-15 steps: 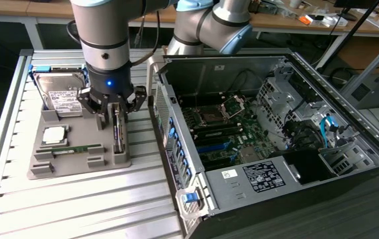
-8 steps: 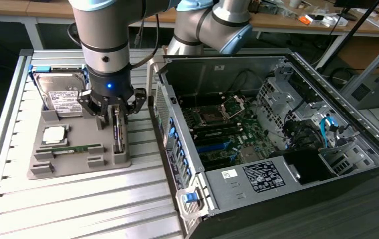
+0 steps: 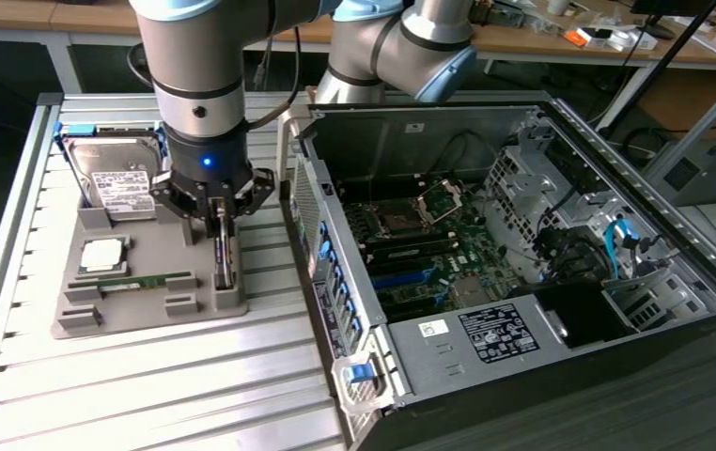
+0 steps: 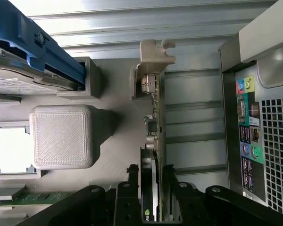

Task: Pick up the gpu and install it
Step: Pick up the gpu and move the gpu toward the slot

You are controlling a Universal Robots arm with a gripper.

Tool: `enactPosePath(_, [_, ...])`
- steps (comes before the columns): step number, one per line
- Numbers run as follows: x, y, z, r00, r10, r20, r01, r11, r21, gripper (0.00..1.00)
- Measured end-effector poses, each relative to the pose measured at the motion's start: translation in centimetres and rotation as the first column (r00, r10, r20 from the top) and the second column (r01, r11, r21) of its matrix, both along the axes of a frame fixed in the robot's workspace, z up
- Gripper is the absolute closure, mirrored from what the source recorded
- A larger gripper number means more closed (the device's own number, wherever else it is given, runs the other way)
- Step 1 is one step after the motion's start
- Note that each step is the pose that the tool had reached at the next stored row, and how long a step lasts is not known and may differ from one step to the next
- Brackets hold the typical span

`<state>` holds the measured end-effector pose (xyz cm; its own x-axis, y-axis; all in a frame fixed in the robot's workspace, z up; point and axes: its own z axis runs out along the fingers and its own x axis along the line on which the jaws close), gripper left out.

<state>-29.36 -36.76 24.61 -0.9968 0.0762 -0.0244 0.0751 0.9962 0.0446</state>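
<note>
Straddling the gpu [image 4: 155, 123] in its tray [image 4: 114, 96] for pickup; if my fingers [image 4: 133, 175] clench it, I cannot tell. Lifting needs a firm, level hold.

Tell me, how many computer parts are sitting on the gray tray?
4: the hard drive at the far end, the square silver chip before it, the green memory stick nearest, the gpu on edge beside them. The arm may hide more.
</note>
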Motion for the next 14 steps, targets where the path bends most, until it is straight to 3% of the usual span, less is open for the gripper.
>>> enactPosePath(2, [0.00,0.00,0.00,1.0000,0.000,-0.0001,0.000,1.0000,0.0000,0.73])
enactPosePath(14, [0.00,0.00,0.00,1.0000,0.000,0.0000,0.000,1.0000,0.0000,0.73])
